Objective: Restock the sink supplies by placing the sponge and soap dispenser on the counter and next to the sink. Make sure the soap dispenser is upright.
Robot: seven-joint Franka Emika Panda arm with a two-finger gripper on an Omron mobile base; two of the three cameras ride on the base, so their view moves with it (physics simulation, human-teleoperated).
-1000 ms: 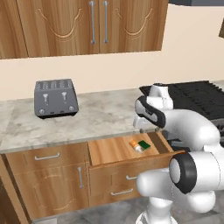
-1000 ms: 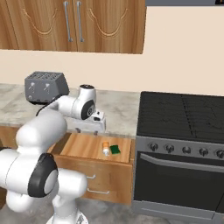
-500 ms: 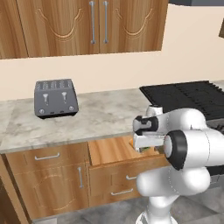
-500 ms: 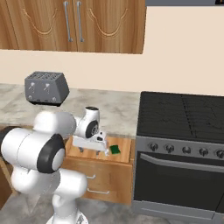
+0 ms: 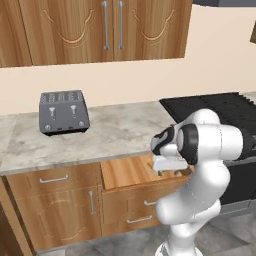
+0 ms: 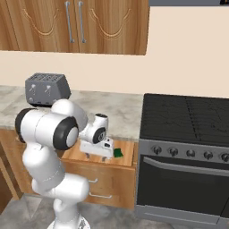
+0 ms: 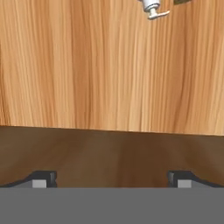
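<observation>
- The sponge [image 6: 118,153] is a green patch at the right end of the open drawer [image 6: 127,154], centre of the right base frame, just right of my claw [image 6: 96,156] and partly hidden behind the wrist.
- The soap dispenser [image 7: 152,8] I take to be the pale pump nozzle at the top edge of the hand frame, right of centre; it seems to be lying on the drawer floor, though too little of it is visible to be sure.
- A dark greenish corner just right of that nozzle is probably the sponge again.
- My claw is spread fully wide and holds nothing: the two dark tips sit far apart at the bottom of the hand frame with bare wood between them.
- In the left base frame the claw [image 5: 165,170] hangs low over the drawer, right of centre, below the desk [image 5: 115,132] edge.
- Step in hand, as I judge it: reaching down inside the drawer's front to pull it further open; nothing is on the desk yet.
- Once the drawer is further open I would need to push the hand toward the top of the hand frame to bring the nozzle or sponge between the tips, then close.
- The toaster [image 5: 64,112] sits at the left of the desk.
</observation>
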